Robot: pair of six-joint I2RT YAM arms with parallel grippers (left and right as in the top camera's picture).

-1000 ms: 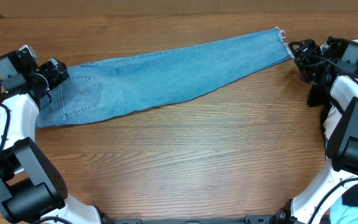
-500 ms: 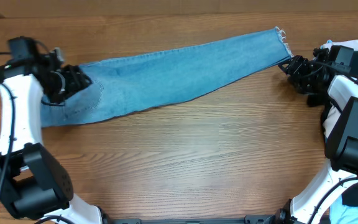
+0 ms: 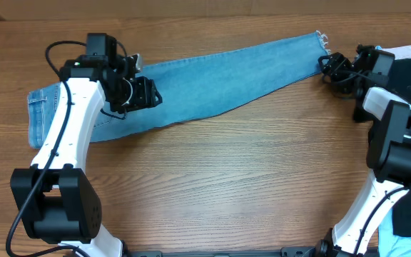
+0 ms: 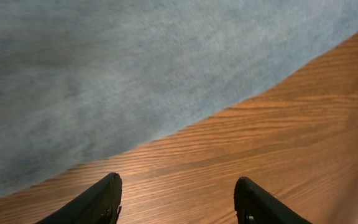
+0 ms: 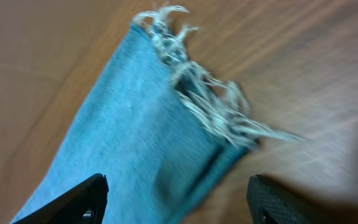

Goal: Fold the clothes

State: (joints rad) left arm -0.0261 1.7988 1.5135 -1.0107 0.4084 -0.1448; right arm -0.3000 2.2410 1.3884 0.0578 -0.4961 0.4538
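The jeans (image 3: 212, 78) lie flat on the far side of the wooden table (image 3: 227, 178). They are light blue and look like one long strip. The strip runs on a slant from the wide end at the left up to the thin end at the top right.

The left arm (image 3: 63, 143) is white and black. It reaches up from the near left corner and bends over the wide half of the jeans. The right arm (image 3: 398, 128) comes up the right side of the table and points at the thin end.

The left gripper (image 3: 145, 93) hangs over the near edge of the jeans. In the left wrist view the left gripper (image 4: 178, 193) has its two black fingers spread wide, with nothing between them. Under them is bare wood (image 4: 260, 155), and the edge of the jeans (image 4: 135, 62) is just beside them.

The right gripper (image 3: 327, 68) is right by the end of the leg. In the right wrist view, which is blurry, the right gripper (image 5: 178, 193) is also spread wide and grips nothing. The jeans (image 5: 135, 143) run up between its two fingers. I cannot tell if it touches the cloth.

The frayed hem (image 5: 210, 106) has loose white threads that stick out onto the wood.
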